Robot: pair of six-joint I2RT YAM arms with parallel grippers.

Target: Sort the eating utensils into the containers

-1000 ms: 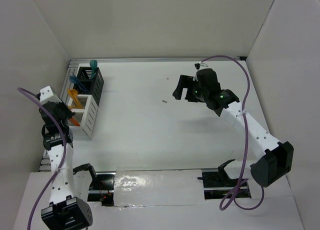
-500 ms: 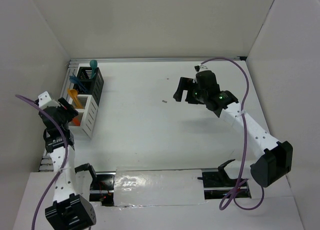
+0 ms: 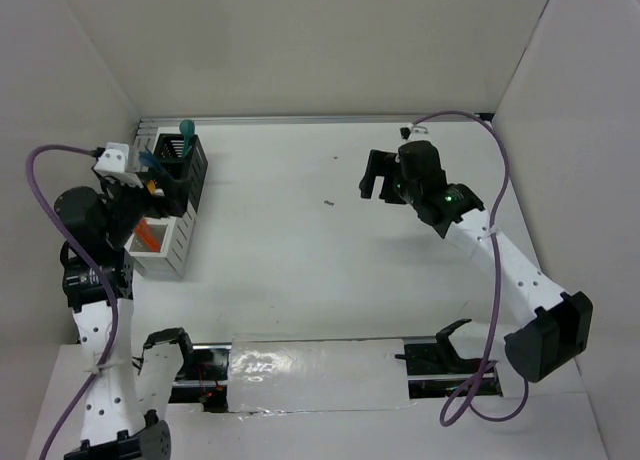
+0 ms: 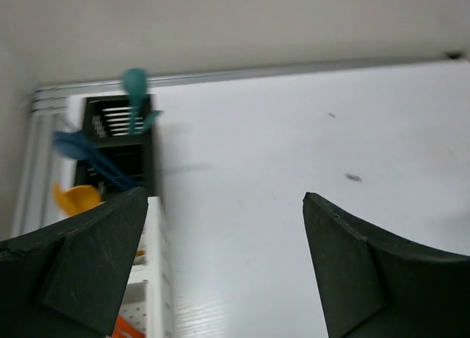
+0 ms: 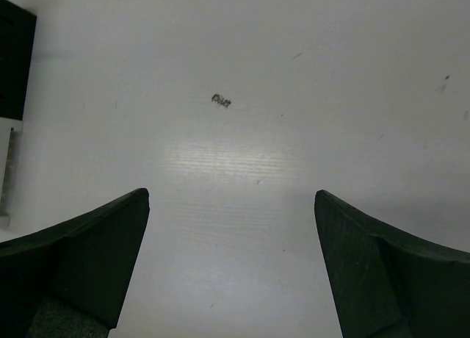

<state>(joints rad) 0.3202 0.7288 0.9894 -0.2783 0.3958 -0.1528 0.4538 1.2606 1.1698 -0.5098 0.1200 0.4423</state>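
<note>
top view only: both arms seen whole, with purple cables (image 3: 40,170). The left arm reaches over the bins at the table's left edge, the right arm over the bare middle-right, well apart from the bins.
left wrist only: looks down into the black bin (image 4: 150,158), showing slotted walls and an open top. A teal spoon (image 4: 134,84) stands up at its far end and blue utensils (image 4: 82,148) lean out on the left.
right wrist only: mostly bare surface, with a small dark speck (image 5: 220,101) and just a bin corner at the left edge.
left gripper (image 4: 224,202): wide apart, nothing between the fingers.
right gripper (image 5: 231,197): wide apart, holding nothing.
utensils: all those seen are in the bins. An orange spoon (image 4: 73,198) pokes up beside the black bin, and an orange piece (image 3: 150,236) lies low in the white bin (image 3: 178,242).
bins: in a row, black one farther, white one nearer, touching.
surface: white table (image 3: 300,270), faint ribbed grain with a glossy patch in the right wrist view.
room: plain pale walls (image 3: 300,40) on three sides, metal rail (image 3: 300,118) along the far table edge.
materials: thin plastic utensils, matte black fingers with blunt wedge tips.
</note>
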